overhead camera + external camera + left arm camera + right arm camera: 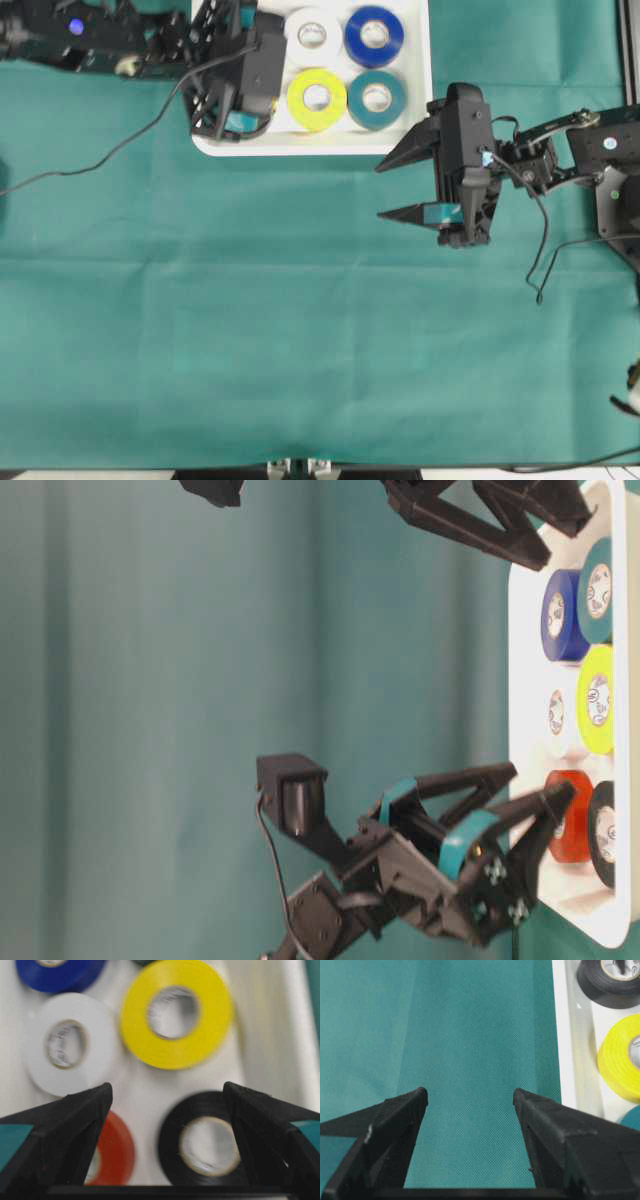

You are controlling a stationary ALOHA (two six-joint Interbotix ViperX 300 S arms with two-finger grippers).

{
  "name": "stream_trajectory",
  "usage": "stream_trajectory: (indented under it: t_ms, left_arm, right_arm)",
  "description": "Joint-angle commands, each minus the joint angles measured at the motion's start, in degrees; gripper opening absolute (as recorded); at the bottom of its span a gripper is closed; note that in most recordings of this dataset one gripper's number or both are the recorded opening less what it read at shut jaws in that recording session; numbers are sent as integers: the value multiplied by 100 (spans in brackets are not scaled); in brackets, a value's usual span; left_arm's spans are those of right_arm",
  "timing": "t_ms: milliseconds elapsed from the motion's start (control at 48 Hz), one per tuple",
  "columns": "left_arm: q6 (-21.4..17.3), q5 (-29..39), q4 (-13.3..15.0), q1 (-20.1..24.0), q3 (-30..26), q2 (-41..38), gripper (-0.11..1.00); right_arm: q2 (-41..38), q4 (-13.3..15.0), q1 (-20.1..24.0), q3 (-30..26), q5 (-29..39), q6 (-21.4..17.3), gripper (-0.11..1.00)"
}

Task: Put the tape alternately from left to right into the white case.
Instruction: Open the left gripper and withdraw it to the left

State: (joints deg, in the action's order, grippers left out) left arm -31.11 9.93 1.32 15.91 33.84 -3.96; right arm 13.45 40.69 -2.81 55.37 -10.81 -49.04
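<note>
Table under a teal cloth (300,330), the white case (420,100) flat at its far edge.

In the overhead view the left gripper (232,95) hides the red and black rolls inside the white case (300,145), whose top is cut off.

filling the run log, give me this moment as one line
tape: six rolls in white case | left pincer: open, over case | right pincer: open, empty, over cloth

Overhead looks straight down, table-level sideways, wrist views close; all share the white case (420,140).
</note>
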Motion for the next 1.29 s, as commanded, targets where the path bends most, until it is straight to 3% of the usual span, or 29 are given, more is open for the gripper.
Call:
stream_trajectory:
  t_ms: [0, 354, 728, 1270]
  left_arm:
    - [97, -26, 18, -141, 88, 299, 69]
    - [932, -26, 18, -703, 580, 633, 69]
    - [1696, -18, 18, -1424, 729, 668, 69]
    - [1811, -18, 18, -1512, 729, 694, 69]
  right_arm:
    - [26, 9, 18, -105, -44, 0, 77]
    - [26, 0, 18, -114, -44, 0, 77]
    - [-9, 0, 18, -114, -53, -9, 77]
    - [-9, 0, 18, -97, -44, -9, 77]
